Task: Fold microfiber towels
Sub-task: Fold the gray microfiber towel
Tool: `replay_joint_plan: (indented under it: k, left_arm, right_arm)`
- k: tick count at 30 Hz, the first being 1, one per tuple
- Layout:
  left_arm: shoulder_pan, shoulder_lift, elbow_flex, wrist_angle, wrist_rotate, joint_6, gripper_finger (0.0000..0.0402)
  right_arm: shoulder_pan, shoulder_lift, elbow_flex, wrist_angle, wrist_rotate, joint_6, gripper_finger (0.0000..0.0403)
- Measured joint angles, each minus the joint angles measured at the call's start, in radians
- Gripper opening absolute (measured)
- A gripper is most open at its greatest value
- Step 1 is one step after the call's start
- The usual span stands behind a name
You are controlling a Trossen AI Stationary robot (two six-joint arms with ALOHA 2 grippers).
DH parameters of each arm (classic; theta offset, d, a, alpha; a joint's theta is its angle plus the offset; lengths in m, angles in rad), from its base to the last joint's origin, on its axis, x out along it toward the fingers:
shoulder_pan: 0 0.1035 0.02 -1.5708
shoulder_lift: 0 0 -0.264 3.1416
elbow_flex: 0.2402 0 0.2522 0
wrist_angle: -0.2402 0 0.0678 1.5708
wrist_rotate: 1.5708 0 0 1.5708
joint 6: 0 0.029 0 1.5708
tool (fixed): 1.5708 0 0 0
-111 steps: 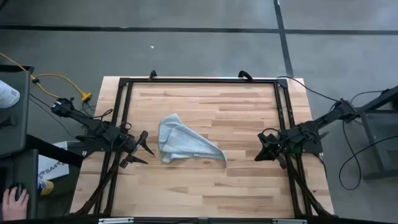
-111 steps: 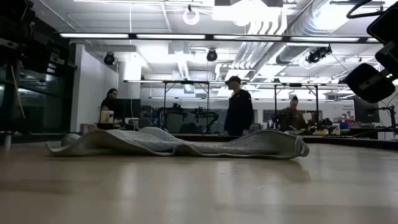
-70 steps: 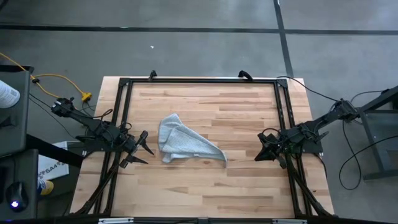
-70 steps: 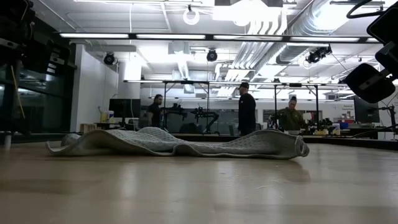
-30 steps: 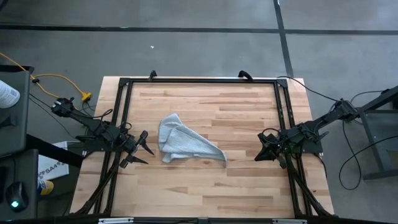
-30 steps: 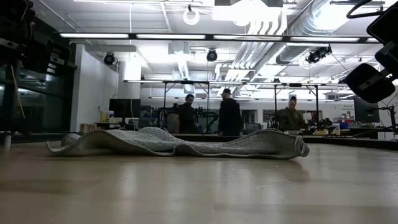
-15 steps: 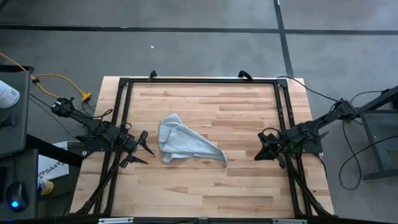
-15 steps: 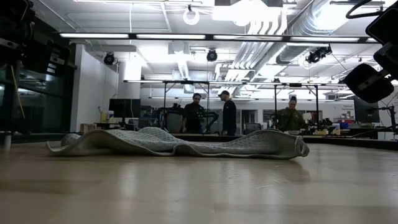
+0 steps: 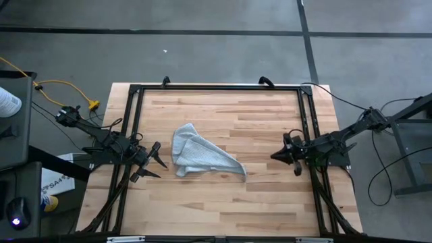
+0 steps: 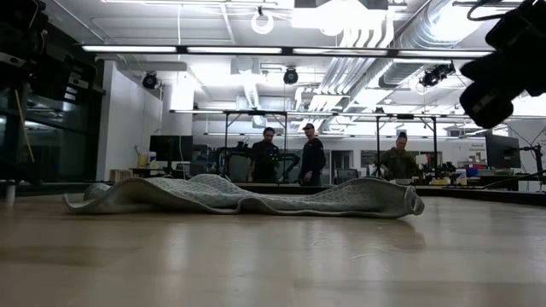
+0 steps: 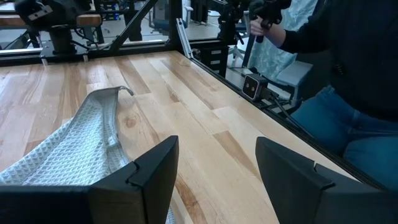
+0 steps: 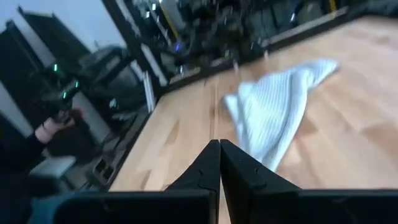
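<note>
The grey microfiber towel [image 9: 200,158] lies crumpled left of centre in the high view, flat on the wooden table [image 9: 263,196]. The left gripper [image 9: 154,163] sits at centre left, just beside the towel's edge, fingers partly open, holding nothing. The right gripper [image 9: 275,156] sits at centre right, well apart from the towel, fingers pressed together, empty.

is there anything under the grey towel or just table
The towel lies crumpled on the bare wooden table, one part folded over itself. Along its edges only wood shows; the low view shows humps, but what lies beneath them is covered and cannot be seen.
</note>
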Motion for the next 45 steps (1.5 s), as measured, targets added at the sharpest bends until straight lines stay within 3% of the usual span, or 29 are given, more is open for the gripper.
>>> replay_joint_plan:
  k: [12, 16, 27, 33, 39, 45]
  left_arm:
    - [0.000, 0.000, 0.000, 0.000, 0.000, 0.000, 0.0214]
    - [0.000, 0.000, 0.000, 0.000, -0.004, 0.000, 0.0214]
    - [0.000, 0.000, 0.000, 0.161, -0.259, 0.000, 0.0214]
    - [0.000, 0.001, 0.015, 0.237, -0.315, -0.075, 0.0214]
    - [0.000, 0.065, 0.064, 0.208, -0.366, -0.105, 0.0214]
    - [0.000, 0.218, 0.125, 0.230, -0.403, -0.108, 0.0214]
  right_arm:
    - [0.000, 0.000, 0.000, 0.086, 0.016, -0.057, 0.0002]
    - [0.000, 0.000, 0.000, 0.113, 0.073, -0.057, 0.0002]
    - [0.000, 0.000, 0.000, 0.145, 0.190, -0.074, 0.0002]
    - [-0.001, 0.000, 0.000, 0.211, 0.253, -0.160, 0.0002]
    - [-0.048, 0.001, 0.000, 0.279, 0.217, -0.180, 0.0002]
    - [-0.124, 0.058, 0.002, 0.329, 0.122, -0.180, 0.0002]
